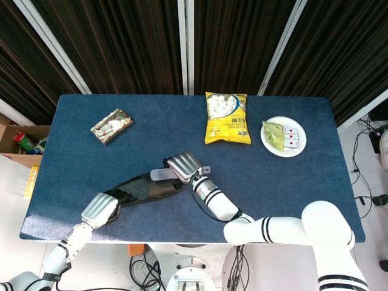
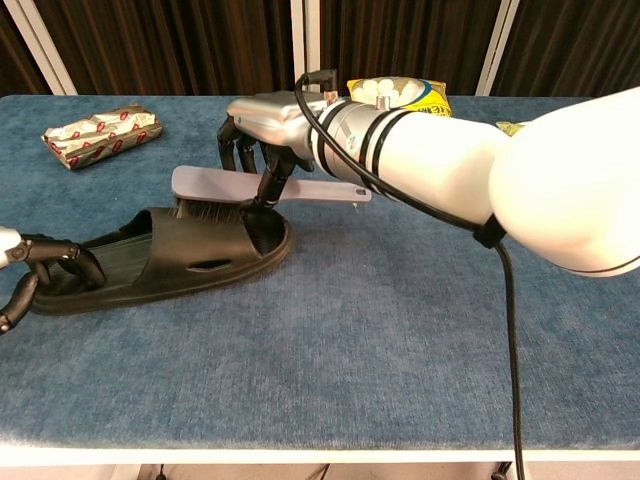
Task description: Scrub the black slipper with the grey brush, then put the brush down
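Observation:
The black slipper [image 2: 160, 256] lies on its sole near the table's front left, toe pointing right; from above the slipper [image 1: 142, 188] shows below the table's middle. My right hand [image 2: 262, 135] grips the grey brush [image 2: 215, 186] by its handle, bristles down on the slipper's strap. Seen from the head view, the right hand [image 1: 183, 165] covers most of the brush [image 1: 159, 174]. My left hand [image 2: 38, 270] holds the slipper's heel end, fingers curled over its rim; in the head view the left hand [image 1: 100, 208] sits at the heel.
A foil-wrapped packet [image 1: 111, 125] lies at the back left. A yellow snack bag [image 1: 227, 117] sits at the back middle. A white plate [image 1: 269, 144] with small packets stands at the back right. The blue table's front edge [image 1: 182, 240] runs just below the slipper.

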